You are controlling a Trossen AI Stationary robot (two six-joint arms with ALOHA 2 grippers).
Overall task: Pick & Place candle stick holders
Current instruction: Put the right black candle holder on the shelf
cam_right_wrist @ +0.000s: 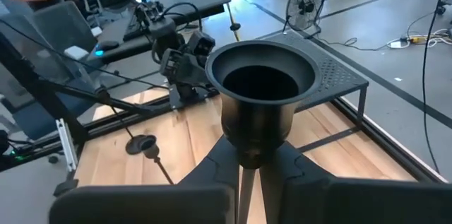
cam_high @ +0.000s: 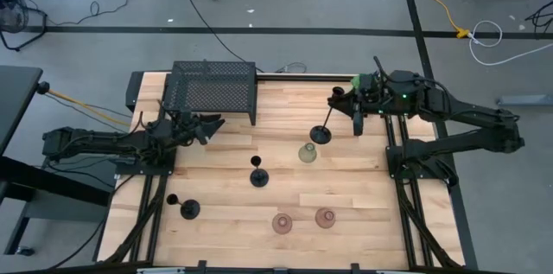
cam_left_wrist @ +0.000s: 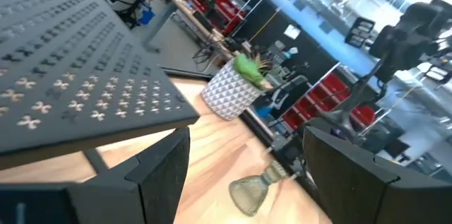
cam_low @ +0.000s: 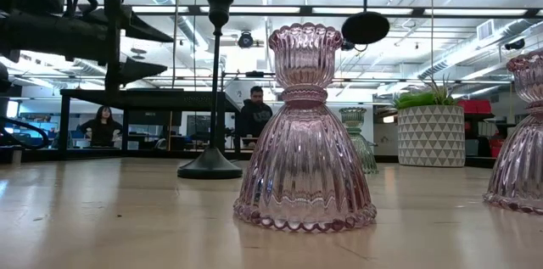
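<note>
From above, the right gripper (cam_high: 346, 97) sits near the far right of the wooden table (cam_high: 363, 205), its fingers pinched on the cup end of a black candle stick holder (cam_high: 327, 123) that hangs tilted, its round base lifted toward the table's middle. Just beside that base stands the pale green glass holder (cam_high: 307, 153). A second black holder (cam_high: 258, 175) stands upright near the centre, a third black holder (cam_high: 185, 207) stands at the near left, and two pinkish glass holders (cam_high: 282, 222) (cam_high: 325, 217) stand side by side near the front edge. The left gripper (cam_high: 210, 124) hovers with fingers spread, holding nothing, just beside the black mesh box (cam_high: 212, 88) at the far left. From table height, one pinkish holder (cam_low: 304, 133) fills the middle, the other (cam_low: 519, 142) shows at the right edge, the second black holder (cam_low: 212, 91) stands behind it, the green glass one (cam_low: 356, 137) farther back, and a plant in a white pot (cam_low: 431, 129) beyond; the lifted base (cam_low: 366, 27) hangs overhead. People sit in the room behind. The left wrist view shows the mesh box (cam_left_wrist: 78, 75), the potted plant (cam_left_wrist: 236, 86) and the green glass holder (cam_left_wrist: 254, 192) between its spread fingers. The right wrist view shows the held holder's cup (cam_right_wrist: 260, 93) clamped between its fingers, with the left arm's gripper (cam_right_wrist: 185, 58) across the table
</note>
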